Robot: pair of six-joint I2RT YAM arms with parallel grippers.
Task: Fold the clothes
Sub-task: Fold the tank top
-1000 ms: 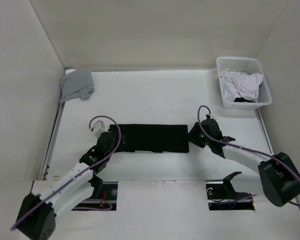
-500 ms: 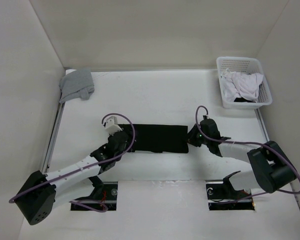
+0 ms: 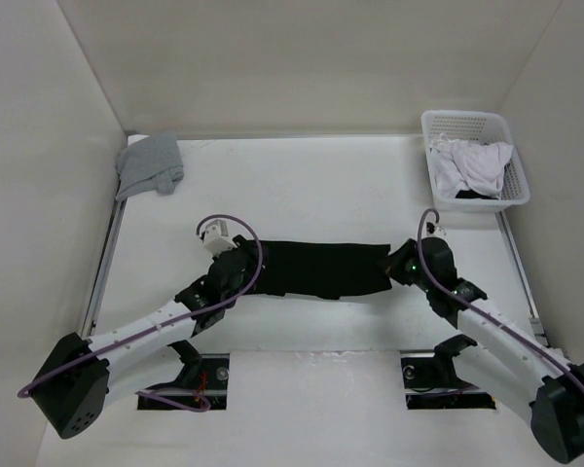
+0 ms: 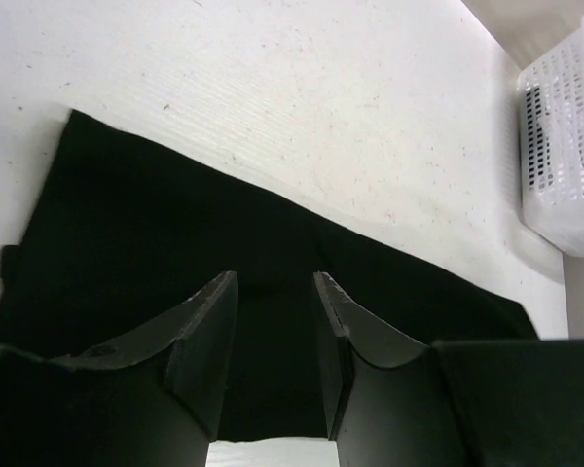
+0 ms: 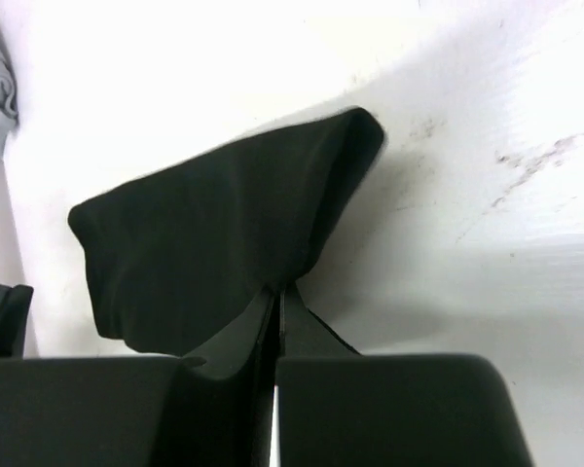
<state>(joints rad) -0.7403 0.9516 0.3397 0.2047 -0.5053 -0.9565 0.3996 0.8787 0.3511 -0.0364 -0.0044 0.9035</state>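
Top view: the black tank top (image 3: 321,269) lies as a long strip across the middle of the table (image 3: 302,185), toward the near edge. The grey garment (image 3: 148,162) sits at the far left corner. The white garment (image 3: 479,163) fills the basket (image 3: 467,116) at the far right corner.

Left wrist view: the left gripper (image 4: 273,292) is released, its jaws parted above the strip's left end.

Right wrist view: the right gripper (image 5: 275,292) is clenched on the top's right edge, where the fabric bunches into a fold.

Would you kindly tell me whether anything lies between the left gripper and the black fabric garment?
Nothing visible does. The left gripper is right over the black fabric garment, jaws apart. The crumpled grey garment and the white plastic basket lie far off at the back corners.
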